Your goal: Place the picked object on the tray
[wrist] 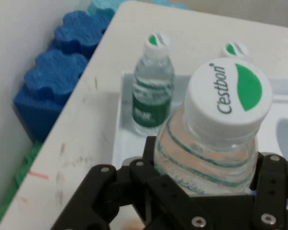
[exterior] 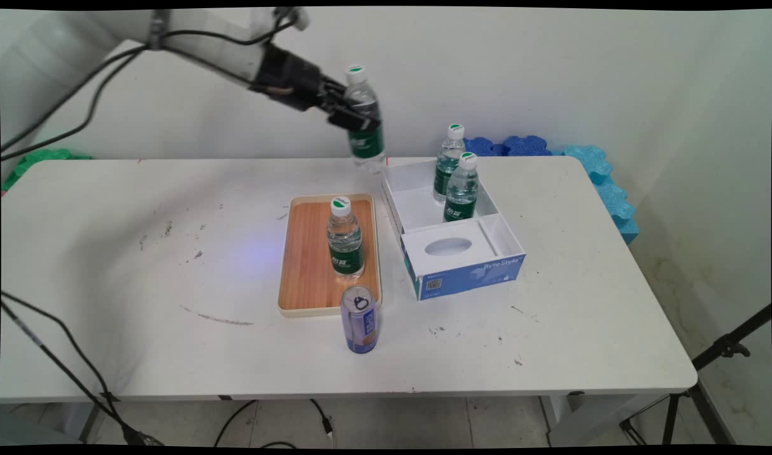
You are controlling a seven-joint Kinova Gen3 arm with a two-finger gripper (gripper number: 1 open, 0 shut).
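Note:
My gripper [exterior: 355,117] is shut on a water bottle [exterior: 363,120] with a green label and white cap, held upright in the air above the table's far side, just left of the white box [exterior: 417,208]. In the hand view the held bottle [wrist: 216,139] fills the middle, clamped between the black fingers [wrist: 151,158]. Two more bottles stand in the box's far compartment, one [exterior: 449,163] behind the other [exterior: 462,188]; in the hand view they appear as one full bottle [wrist: 153,91] and a cap [wrist: 236,49].
A wooden tray [exterior: 304,265] carries another water bottle [exterior: 344,239]. A blue can [exterior: 359,319] stands just in front of the tray. Blue foam pieces [exterior: 588,170] lie along the table's far right edge and green ones [exterior: 38,158] at far left.

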